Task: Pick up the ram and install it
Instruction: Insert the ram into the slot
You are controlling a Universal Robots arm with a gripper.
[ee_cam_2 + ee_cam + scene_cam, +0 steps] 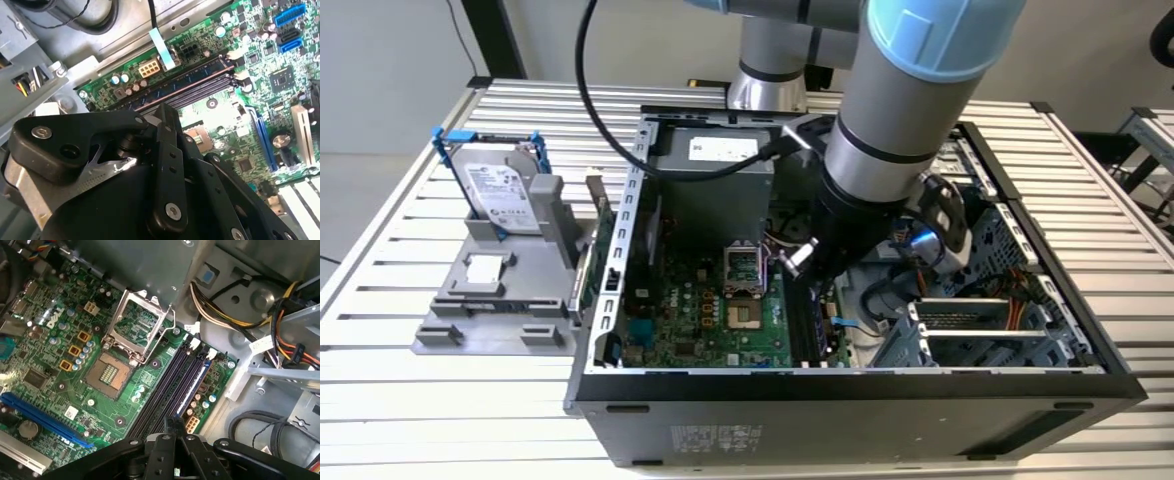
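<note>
Gray slatted table [400, 400] holds an open computer case [854, 410]. Inside it, the gripper [803, 270] hangs low over the green board [65, 340]. The ram [194, 385] sits in the slot nearest the board's edge. The gripper is pressed together.

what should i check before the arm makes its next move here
1. Ram in a slot: the ram appears to stand in the memory slot nearest the motherboard's edge. Ok.
2. Ram fully seated, with the white end latches closed: cannot tell.
3. Pincer placement: the pincer sits low inside the case, right over the end of the memory slots. Ok.
4. Neighbouring slots: the black ones beside the ram look bare. Ok.
5. Cables: the wire bundle lies beside the board, off the slots. Ok.
6. Whether the pincer touches the ram: cannot tell.
</note>
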